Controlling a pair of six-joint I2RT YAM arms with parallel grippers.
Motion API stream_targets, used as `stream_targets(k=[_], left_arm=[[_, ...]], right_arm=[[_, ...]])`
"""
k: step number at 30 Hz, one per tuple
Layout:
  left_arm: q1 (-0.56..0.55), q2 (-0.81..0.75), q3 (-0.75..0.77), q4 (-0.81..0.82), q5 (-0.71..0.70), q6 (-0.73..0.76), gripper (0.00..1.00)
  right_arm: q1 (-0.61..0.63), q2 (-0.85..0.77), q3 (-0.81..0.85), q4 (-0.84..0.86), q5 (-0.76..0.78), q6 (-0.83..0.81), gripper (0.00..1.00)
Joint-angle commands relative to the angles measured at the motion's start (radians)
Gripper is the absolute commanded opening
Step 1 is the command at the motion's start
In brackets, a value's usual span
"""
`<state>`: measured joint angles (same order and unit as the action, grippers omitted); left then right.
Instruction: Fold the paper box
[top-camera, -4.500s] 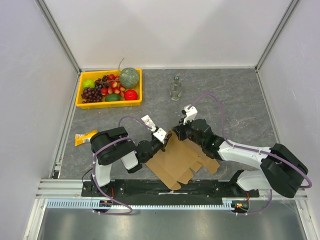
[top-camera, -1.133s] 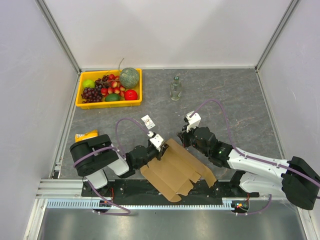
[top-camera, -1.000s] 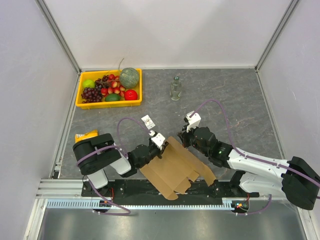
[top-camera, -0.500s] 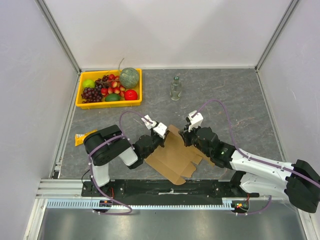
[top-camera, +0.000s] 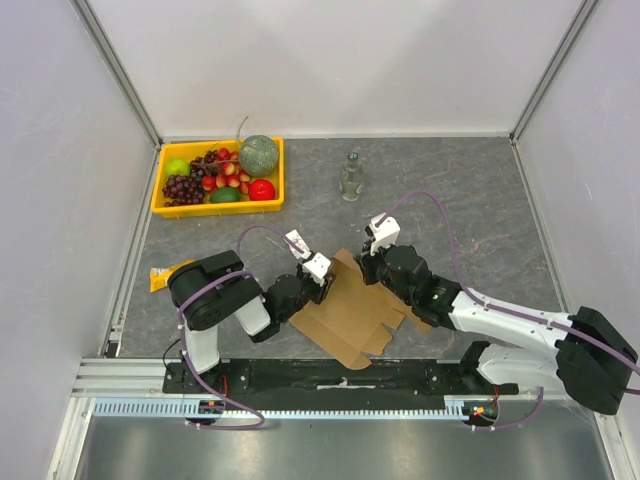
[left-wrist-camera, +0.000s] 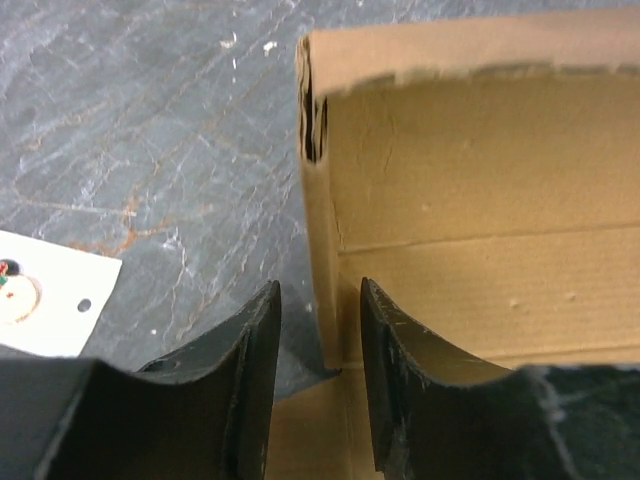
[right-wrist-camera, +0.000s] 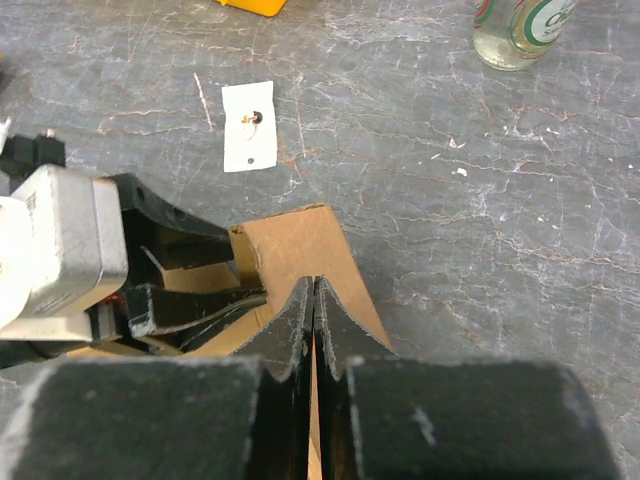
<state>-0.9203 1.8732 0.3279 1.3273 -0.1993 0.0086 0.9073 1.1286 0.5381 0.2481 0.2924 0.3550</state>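
From above, I am seeing the paper box (top-camera: 350, 312) lying as a partly folded brown sheet on the table (top-camera: 470, 190), close to the front edge and between the two arms. Compared with one second ago, it is sitting further from the front rail. The left pincer (top-camera: 318, 284) is at its left side and the right pincer (top-camera: 366, 272) is at its far corner. The yellow tray (top-camera: 160, 185) and the bottle (top-camera: 350, 177) are staying where they were.

In the left wrist view, the fingers (left-wrist-camera: 250, 380) are standing apart, with the edge of an upright cardboard wall between them. A moment ago this pincer was closed. A white card (left-wrist-camera: 40, 295) is lying on the table at the left.

In the right wrist view, the fingers (right-wrist-camera: 290, 330) are pressing together on nothing, above a raised flap of the paper box.
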Motion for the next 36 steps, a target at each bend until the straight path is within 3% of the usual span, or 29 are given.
stream_targets(k=[1, 11, 18, 23, 29, 32, 36], left_arm=[[0.001, -0.039, -0.033, 0.339, 0.021, -0.041, 0.46], [0.001, -0.161, -0.108, 0.337, 0.086, -0.065, 0.63], [0.001, -0.25, -0.174, 0.335, 0.127, -0.091, 0.63], [0.001, -0.38, -0.23, 0.261, 0.219, -0.102, 0.42], [0.001, -0.641, -0.257, 0.018, 0.261, -0.111, 0.17], [0.001, -0.794, -0.253, -0.162, 0.232, -0.108, 0.09], [0.001, -0.975, -0.24, -0.335, 0.152, -0.099, 0.06]], right_arm=[[-0.028, 0.037, 0.057, 0.062, -0.018, -0.004, 0.04], [-0.088, 0.197, 0.148, 0.118, -0.15, -0.01, 0.03], [-0.088, 0.26, 0.157, 0.161, -0.213, 0.002, 0.02], [-0.087, 0.26, 0.123, 0.21, -0.225, 0.007, 0.02], [-0.087, 0.275, 0.092, 0.258, -0.231, 0.007, 0.02], [-0.087, 0.286, 0.074, 0.293, -0.237, 0.009, 0.02], [-0.087, 0.31, 0.054, 0.345, -0.262, 0.021, 0.01]])
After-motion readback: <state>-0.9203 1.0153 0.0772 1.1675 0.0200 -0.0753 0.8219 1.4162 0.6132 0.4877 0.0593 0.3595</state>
